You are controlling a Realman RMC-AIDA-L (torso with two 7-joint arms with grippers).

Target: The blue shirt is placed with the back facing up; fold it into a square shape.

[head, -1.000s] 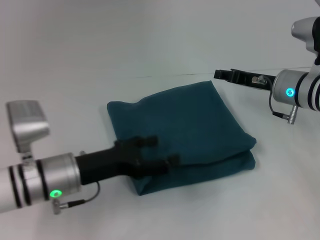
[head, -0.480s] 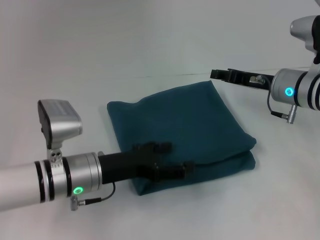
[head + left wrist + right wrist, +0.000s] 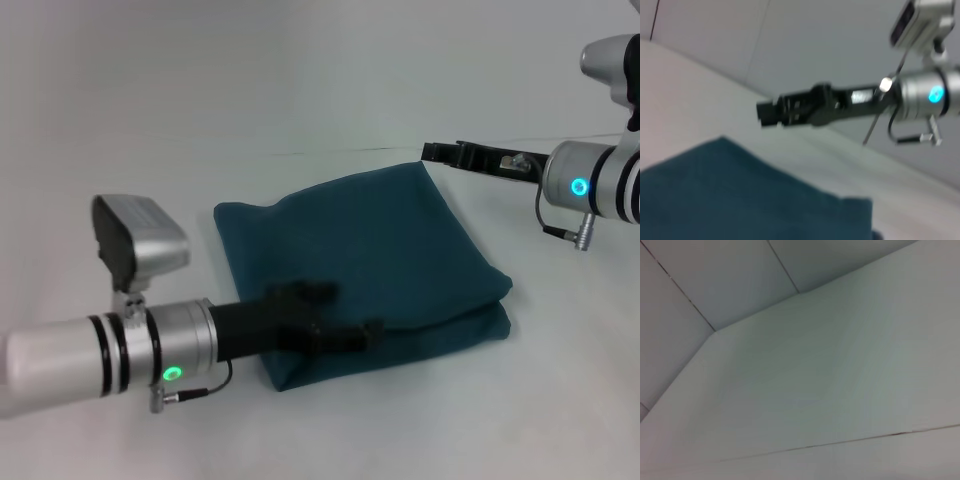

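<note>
Blue shirt (image 3: pixel 360 262) folded; left end effector (image 3: pixel 340 315) spread open over its near edge, gripping nothing; right end effector (image 3: pixel 440 152) state unclear.

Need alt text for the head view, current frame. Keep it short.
A blue shirt, folded into a rough square, lies on a white table. The left gripper reaches over the shirt's near-left edge, its jaws spread apart. The right gripper hovers just beyond the shirt's far corner, clear of the cloth.
</note>
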